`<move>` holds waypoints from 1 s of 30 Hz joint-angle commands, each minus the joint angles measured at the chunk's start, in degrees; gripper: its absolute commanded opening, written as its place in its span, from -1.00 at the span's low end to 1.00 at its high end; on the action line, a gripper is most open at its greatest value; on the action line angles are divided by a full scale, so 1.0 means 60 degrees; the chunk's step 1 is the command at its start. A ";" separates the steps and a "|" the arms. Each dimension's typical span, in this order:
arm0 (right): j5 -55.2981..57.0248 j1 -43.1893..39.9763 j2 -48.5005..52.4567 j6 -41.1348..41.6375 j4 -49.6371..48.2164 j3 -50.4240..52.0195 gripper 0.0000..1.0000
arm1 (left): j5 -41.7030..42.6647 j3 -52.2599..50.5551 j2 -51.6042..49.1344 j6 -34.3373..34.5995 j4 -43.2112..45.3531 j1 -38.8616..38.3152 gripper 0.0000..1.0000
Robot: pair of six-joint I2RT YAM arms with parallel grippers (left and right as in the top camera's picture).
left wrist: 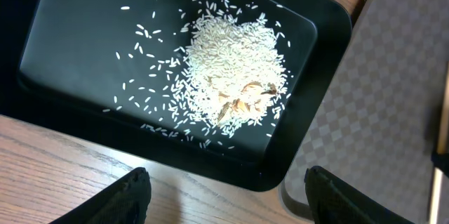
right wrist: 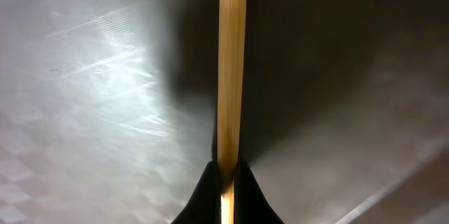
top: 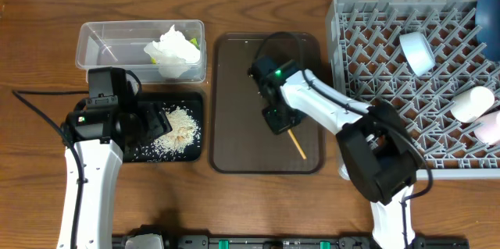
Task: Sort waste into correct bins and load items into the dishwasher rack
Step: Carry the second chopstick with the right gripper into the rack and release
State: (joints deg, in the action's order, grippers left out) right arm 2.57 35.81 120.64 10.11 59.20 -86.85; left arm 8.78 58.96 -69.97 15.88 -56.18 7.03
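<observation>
On the brown tray [top: 234, 85], the chopstick is pinched at 1 end by the clamped right gripper [top: 277, 118], its long axis slanting near-right. The rack [top: 344, 15] lies rightward, nearer this arm. The left gripper [left wrist: 228, 182] is spread wide, holding nothing.

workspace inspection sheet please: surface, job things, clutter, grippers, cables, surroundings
surface: wooden table, flat brown serving tray at centre
job's things: crumpled white napkin in clear plastic tub; white rice scraps in glossy black tray; dark blue plate, white bowl, pale cup, pinkish cup in grey pegged rack
clutter: nothing seen
grippers: left gripper open above black tray; right gripper shut on thin wooden chopstick over serving tray
cables: black cables at both arms
surroundings: nothing seen
</observation>
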 commanded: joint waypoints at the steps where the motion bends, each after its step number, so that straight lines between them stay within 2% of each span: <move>1: 0.0182 -0.0426 -0.1235 0.0095 -0.0022 -0.0448 -0.98 | -0.0076 0.0157 0.0000 -0.0018 -0.0029 0.0040 0.47; 10: 0.0182 -0.2229 -0.3595 0.0095 -0.0142 -0.0455 -0.98 | -0.0076 0.0157 0.0000 -0.0018 -0.0029 0.0040 0.47; 17: 0.0011 -0.4102 -0.3829 -0.0062 0.0579 -0.0317 -0.98 | -0.0076 0.0157 0.0000 -0.0018 -0.0025 0.0040 0.47; 24: -0.0004 -0.4441 -0.3730 -0.0124 0.0459 0.0590 -0.98 | -0.0076 0.0157 0.0000 -0.0015 -0.0025 0.0040 0.47; 30: -0.0117 -0.4441 -0.3730 -0.0124 -0.0426 0.1712 -0.97 | -0.0076 0.0157 0.0000 -0.0018 -0.0025 0.0040 0.47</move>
State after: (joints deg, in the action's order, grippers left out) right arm 2.59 9.21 97.47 10.00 58.50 -79.46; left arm 8.78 58.96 -69.97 15.88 -56.18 7.03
